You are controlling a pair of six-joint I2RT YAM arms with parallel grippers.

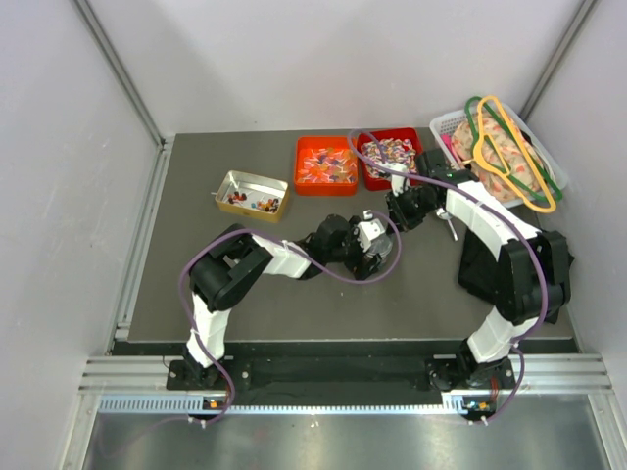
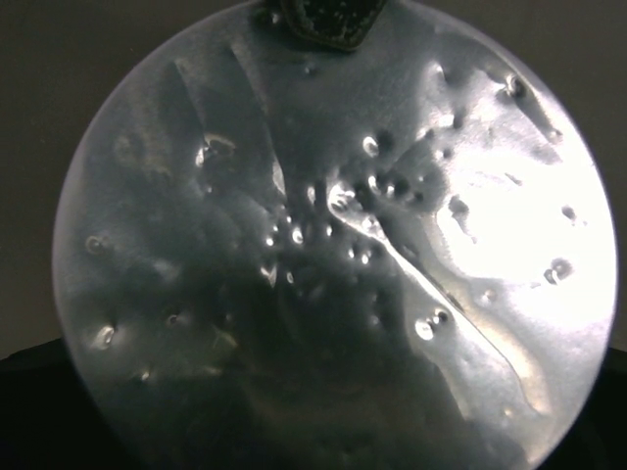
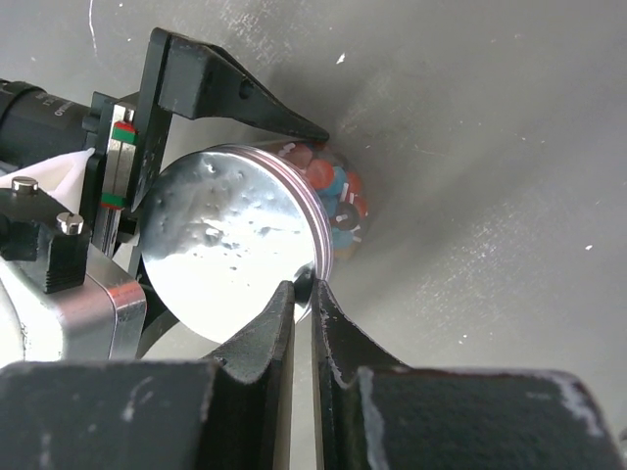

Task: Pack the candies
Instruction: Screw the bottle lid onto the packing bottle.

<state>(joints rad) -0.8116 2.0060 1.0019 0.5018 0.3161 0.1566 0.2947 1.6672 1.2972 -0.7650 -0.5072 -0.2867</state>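
A small clear jar with a round silver lid [image 3: 230, 245] lies sideways between the fingers [image 3: 225, 83] of my left gripper [image 1: 377, 250], which is wide open. Red and blue candies [image 3: 338, 191] show through the jar's wall behind the lid. My right gripper [image 3: 303, 294] is shut on the lid's near rim. In the left wrist view the dented lid [image 2: 333, 245] fills nearly the whole picture and hides the left fingers. Both grippers meet mid-table, the right gripper [image 1: 397, 211] just behind the left. More candies fill the red tray [image 1: 389, 157].
An orange tray [image 1: 325, 164] of wrapped sweets stands beside the red tray at the back. A metal tin [image 1: 252, 194] with a few sweets sits at the back left. A white basket [image 1: 446, 122] with cloth and hangers stands at the back right.
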